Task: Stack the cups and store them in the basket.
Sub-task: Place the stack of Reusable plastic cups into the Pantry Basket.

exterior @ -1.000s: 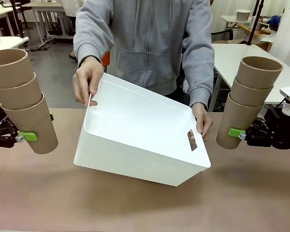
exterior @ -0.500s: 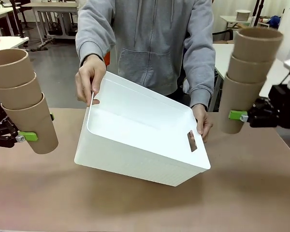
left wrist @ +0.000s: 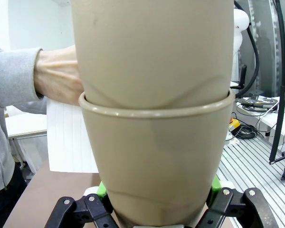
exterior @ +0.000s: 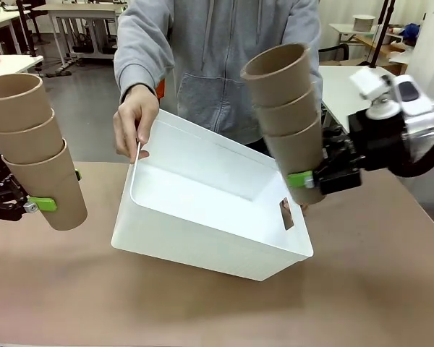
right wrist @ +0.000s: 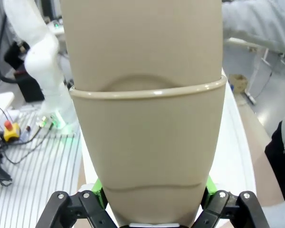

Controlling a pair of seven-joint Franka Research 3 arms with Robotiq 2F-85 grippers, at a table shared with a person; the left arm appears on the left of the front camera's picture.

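A person across the table holds the white basket tilted toward me, one hand on its far left rim. My right gripper is shut on the bottom cup of a three-cup tan stack that leans left above the basket's right end. At the left edge of the table my left gripper is shut on a second three-cup stack, held off the table. In the left wrist view the cups sit between green pads. The right wrist view has its stack gripped the same way.
The brown tabletop lies in front of the basket. A slot handle marks the basket's near right wall. White tables stand behind the person on the right.
My right arm has swung its cup stack up and left, from the table's right side to above the basket's right end, tilting it. The left arm and its stack stayed still.
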